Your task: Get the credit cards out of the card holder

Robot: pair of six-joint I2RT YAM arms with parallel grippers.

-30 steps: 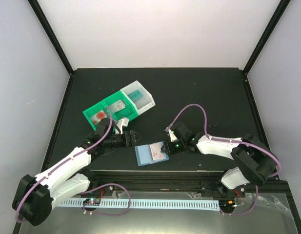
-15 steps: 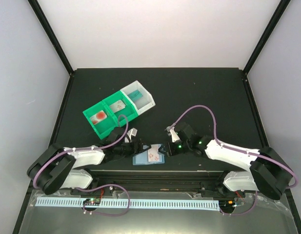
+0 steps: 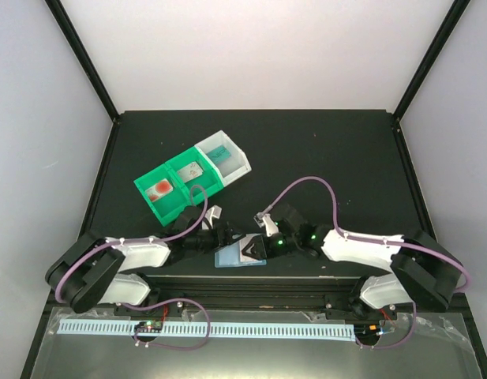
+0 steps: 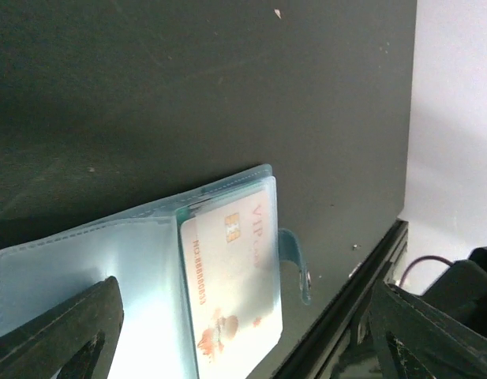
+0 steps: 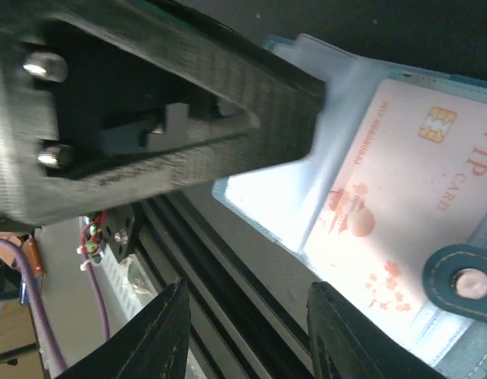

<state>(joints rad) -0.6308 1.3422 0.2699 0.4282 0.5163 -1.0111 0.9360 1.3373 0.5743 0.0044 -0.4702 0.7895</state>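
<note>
The card holder [image 3: 230, 260] lies open on the counter, beneath the wide-spread left pincer [image 4: 243, 339] and just left of the half-parted right pincer [image 3: 260, 241]. The left should pin the cover while the right pinches only the credit card [image 4: 231, 284].

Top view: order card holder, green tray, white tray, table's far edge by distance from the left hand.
1. Card holder, at the left hand.
2. Green tray and white tray, behind it; too close to call.
3. Table's far edge, at the back.
</note>
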